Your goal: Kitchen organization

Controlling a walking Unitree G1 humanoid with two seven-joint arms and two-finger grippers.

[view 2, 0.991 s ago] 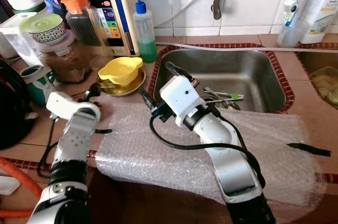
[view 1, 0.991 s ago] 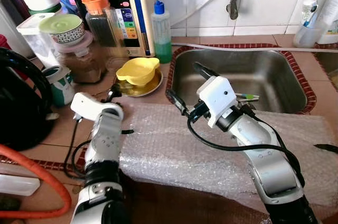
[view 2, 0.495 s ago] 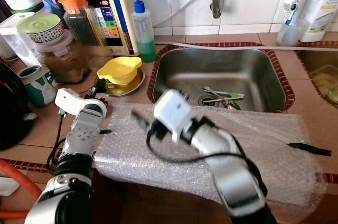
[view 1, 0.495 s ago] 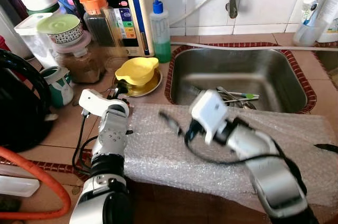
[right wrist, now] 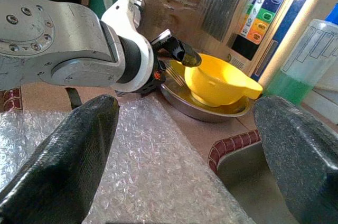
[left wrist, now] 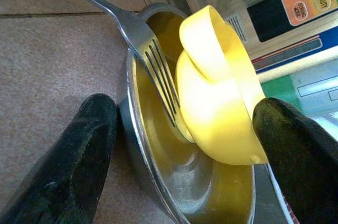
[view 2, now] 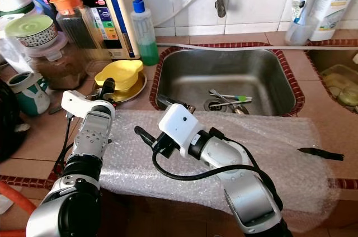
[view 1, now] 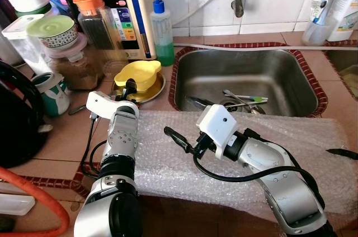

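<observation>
Left wrist view, fingers spread wide: left gripper (left wrist: pixel 182 145) at the steel dish (left wrist: pixel 158 182), one finger outside the rim, the other past the yellow bowl (left wrist: pixel 222 113) standing upright inside, nothing gripped. Fork (left wrist: pixel 153 63) resting tines-down in the dish, between the fingers. Half a second before, held short of the dish; a second before, farther back over the counter (view 1: pixel 67 136). Now right at the rim, so judged ready to close on the bowl or dish for tidying. Right gripper (view 1: pixel 184 105), meanwhile, swung from over the sink (view 1: pixel 251 75) a second earlier to low above the bubble wrap (view 1: pixel 168 164), jaws wide apart and holding nothing, aimed at the same dish just ahead and to its left. Cutlery (view 1: pixel 246 100) left lying in the sink, behind and to the right of that gripper. Soap bottle (view 1: pixel 162 36) and jars (view 1: pixel 95 19) beyond the dish, untouched. Next step judged a careful close without tipping the fork out.
</observation>
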